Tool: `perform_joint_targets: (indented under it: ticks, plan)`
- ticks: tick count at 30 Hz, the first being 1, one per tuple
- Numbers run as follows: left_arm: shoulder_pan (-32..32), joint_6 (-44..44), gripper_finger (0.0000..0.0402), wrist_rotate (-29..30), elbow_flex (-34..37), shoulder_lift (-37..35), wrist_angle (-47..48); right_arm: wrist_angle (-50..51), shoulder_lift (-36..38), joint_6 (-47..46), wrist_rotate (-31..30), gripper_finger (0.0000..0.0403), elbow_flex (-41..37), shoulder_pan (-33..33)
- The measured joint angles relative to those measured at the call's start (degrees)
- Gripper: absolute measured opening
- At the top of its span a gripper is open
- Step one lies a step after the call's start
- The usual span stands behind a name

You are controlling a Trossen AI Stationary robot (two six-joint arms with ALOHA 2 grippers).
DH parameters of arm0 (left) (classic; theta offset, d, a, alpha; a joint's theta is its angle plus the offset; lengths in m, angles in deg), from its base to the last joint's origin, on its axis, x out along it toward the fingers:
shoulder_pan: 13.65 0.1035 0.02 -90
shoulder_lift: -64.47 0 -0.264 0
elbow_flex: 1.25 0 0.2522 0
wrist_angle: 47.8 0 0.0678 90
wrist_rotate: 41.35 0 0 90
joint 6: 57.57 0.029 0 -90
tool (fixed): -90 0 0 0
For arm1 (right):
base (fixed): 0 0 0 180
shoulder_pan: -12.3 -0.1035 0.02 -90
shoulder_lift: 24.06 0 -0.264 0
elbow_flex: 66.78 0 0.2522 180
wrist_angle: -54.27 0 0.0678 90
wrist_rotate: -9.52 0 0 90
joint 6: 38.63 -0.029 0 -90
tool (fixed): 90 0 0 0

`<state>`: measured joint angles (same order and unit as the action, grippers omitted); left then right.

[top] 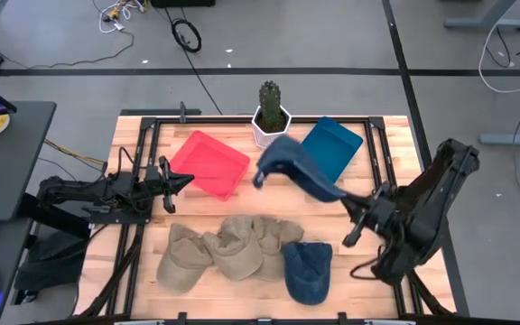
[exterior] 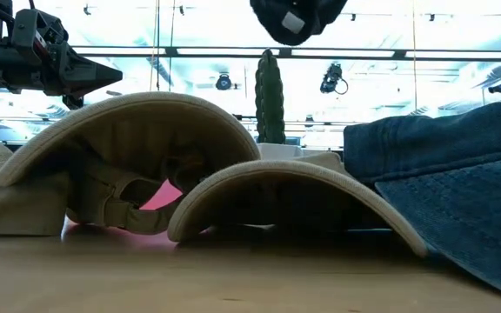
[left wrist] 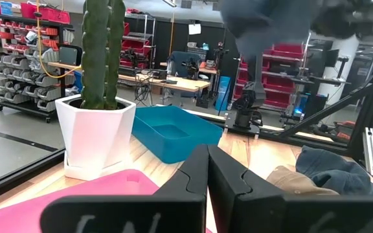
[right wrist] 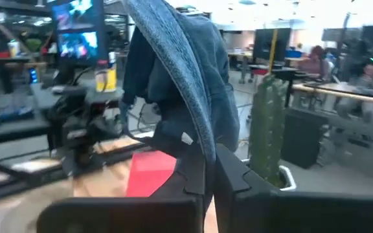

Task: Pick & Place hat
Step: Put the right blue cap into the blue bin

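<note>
The hat is dark blue denim, hanging limp by its brim, pinched in the right claw above the counter between the red tray and blue tray. The right wrist view shows its twill weave; the high view does not. The left claw is pressed together, empty, by the red tray.

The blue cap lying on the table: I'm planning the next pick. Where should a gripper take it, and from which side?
Probably the brim of the blue cap, coming from above: it lies at the row's right end beside the tan caps, and its right side is free. The brim's thin edge suits a two-finger pinch.
</note>
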<state>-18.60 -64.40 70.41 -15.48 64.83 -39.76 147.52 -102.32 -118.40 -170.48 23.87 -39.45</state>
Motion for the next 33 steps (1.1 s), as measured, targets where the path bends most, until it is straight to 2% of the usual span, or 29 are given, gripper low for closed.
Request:
perform_joint_targets:
  ticks: [4, 7, 10, 13, 17, 20, 23, 25, 29, 33]
  plan:
    - [0.01, 0.0, 0.0005, 0.0, 0.0, 0.0, 0.01, -5.32, 2.7, 10.71, -0.06, 0.0003, 4.56, 3.43]
    - [0.02, 0.0, 0.0005, 0.0, 0.0, 0.0, 0.02, -11.59, 3.99, 22.55, -0.04, 0.0005, 8.66, 5.55]
    - [0.0, -0.02, 0.0005, 0.0, 0.0, 0.0, 0.02, -19.92, 4.85, 38.4, 0.68, 0.0005, 13.72, 6.59]
    - [0.01, -0.02, 0.0005, 0.0, 0.0, 0.0, 0.02, -31.26, 5.11, 58.66, 3.64, 0.0004, 18.69, 8.18]
    - [0.0, 0.0, 0.0005, 0.01, 0.0, 0.0, 0.02, -49.29, 5.13, 85.1, 12.64, 0.0003, 22.01, 10.49]
    - [0.0, -0.01, 0.0005, 0.0, 0.0, 0.0, 0.02, -63.54, 5.23, 100.54, 23.68, 0.0003, 22.05, 12.39]
    - [0.01, 0.0, 0.0005, 0.0, 0.0, 0.0, 0.02, -72.12, 5.2, 109.63, 34.68, 0.0002, 22.05, 13.99]
    - [0.01, -0.01, 0.0005, 0.0, 0.0, 0.0, 0.02, -75.48, 4.83, 114.08, 38.3, 0.0002, 22.05, 15.02]
    - [0.0, 0.0, 0.0005, 0.0, 0.0, 0.0, 0.02, -81.29, 3.18, 120.68, 36.76, 0.0002, 22.05, 17.2]
    - [0.01, -0.01, 0.0005, 0.0, 0.0, 0.0, 0.02, -89.49, 0.26, 129.26, 27.4, 0.0002, 22.05, 19.84]
